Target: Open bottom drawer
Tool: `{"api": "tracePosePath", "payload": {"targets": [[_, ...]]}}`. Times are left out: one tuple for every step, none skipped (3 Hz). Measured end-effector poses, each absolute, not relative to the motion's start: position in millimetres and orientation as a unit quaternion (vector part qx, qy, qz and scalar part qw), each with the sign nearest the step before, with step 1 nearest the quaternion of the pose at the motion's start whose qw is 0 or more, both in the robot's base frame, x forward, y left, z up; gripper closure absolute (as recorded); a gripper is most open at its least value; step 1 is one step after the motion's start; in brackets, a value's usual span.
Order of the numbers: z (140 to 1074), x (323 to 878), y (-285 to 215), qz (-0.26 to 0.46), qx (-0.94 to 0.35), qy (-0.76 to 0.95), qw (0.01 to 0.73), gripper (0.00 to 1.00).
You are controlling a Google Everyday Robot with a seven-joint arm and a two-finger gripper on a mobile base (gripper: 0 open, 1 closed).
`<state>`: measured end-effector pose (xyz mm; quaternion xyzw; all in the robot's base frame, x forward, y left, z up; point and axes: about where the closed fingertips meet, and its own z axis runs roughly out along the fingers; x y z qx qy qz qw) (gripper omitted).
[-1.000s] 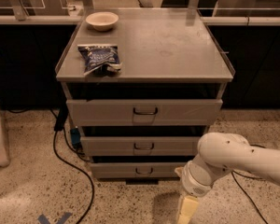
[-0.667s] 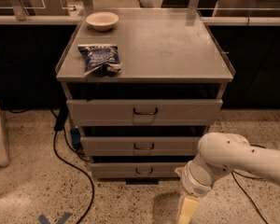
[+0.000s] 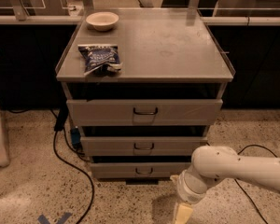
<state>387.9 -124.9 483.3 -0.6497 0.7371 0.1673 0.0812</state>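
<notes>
Speckled floor meets the desk (image 3: 177, 55), whose bottom drawer (image 3: 114, 170) sits lowest, its handle (image 3: 144, 171) lying crosswise. The gripper (image 3: 183, 213) hangs below and right of that handle; open or closed cannot be told.

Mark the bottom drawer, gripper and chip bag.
bottom drawer (image 3: 116, 170): camera view, left part of its front panel.
gripper (image 3: 183, 213): camera view, its pale end, low and right of the bottom drawer.
chip bag (image 3: 100, 59): camera view, middle of the bag.

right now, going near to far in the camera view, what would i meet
tool, low in front of the cabinet → bottom drawer → chip bag → bowl
</notes>
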Motion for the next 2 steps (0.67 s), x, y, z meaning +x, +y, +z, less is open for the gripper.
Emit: {"api": "tracePosePath", "payload": {"targets": [[451.8, 405.4, -124.8, 0.153, -0.661, 0.729, 0.091, 0.0], [422.5, 417.1, -122.5, 0.124, -0.677, 0.72, 0.089, 0.0]]}}
